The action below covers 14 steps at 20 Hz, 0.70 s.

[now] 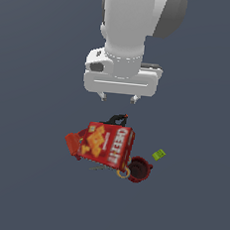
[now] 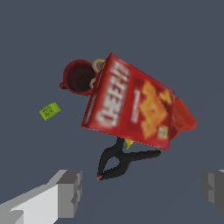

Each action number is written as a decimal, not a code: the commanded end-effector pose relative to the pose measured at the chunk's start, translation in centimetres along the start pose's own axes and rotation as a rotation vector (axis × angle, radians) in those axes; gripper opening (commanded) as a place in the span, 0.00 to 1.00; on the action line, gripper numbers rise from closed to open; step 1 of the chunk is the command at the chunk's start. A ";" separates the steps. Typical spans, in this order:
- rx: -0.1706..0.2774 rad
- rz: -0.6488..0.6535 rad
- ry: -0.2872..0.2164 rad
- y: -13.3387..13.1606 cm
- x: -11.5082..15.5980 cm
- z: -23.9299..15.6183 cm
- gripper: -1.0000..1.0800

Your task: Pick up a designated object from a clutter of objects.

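Note:
The dark red mug [image 1: 138, 169] stands upright at the exterior view's right end of the clutter, its dark inside showing; it also shows in the wrist view [image 2: 78, 77]. It sits right beside the red Cheez-It cracker box [image 1: 106, 143], also in the wrist view [image 2: 131, 104]. My gripper [image 1: 118, 97] hangs open and empty well above the clutter, behind the box. In the wrist view its two fingers [image 2: 68, 192] stand wide apart [image 2: 142, 190], with nothing between them.
A small red-orange item [image 1: 73, 144] leans at the box's other end. A black clamp-like item [image 1: 115, 119] lies behind the box, and in the wrist view [image 2: 122, 161]. Scissors with yellow-orange handles [image 1: 122, 173] lie between box and mug. A tiny green block [image 1: 158, 154] lies apart.

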<state>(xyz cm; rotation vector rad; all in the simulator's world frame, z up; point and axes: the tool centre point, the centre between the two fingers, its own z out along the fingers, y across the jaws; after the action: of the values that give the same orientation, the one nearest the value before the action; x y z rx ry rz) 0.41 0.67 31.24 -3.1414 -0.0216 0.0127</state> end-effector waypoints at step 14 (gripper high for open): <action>-0.001 -0.018 0.023 -0.4 0.9 -0.3 0.62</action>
<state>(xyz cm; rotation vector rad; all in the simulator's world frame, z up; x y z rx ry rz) 1.16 0.93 31.81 -3.1385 -0.0304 -0.0227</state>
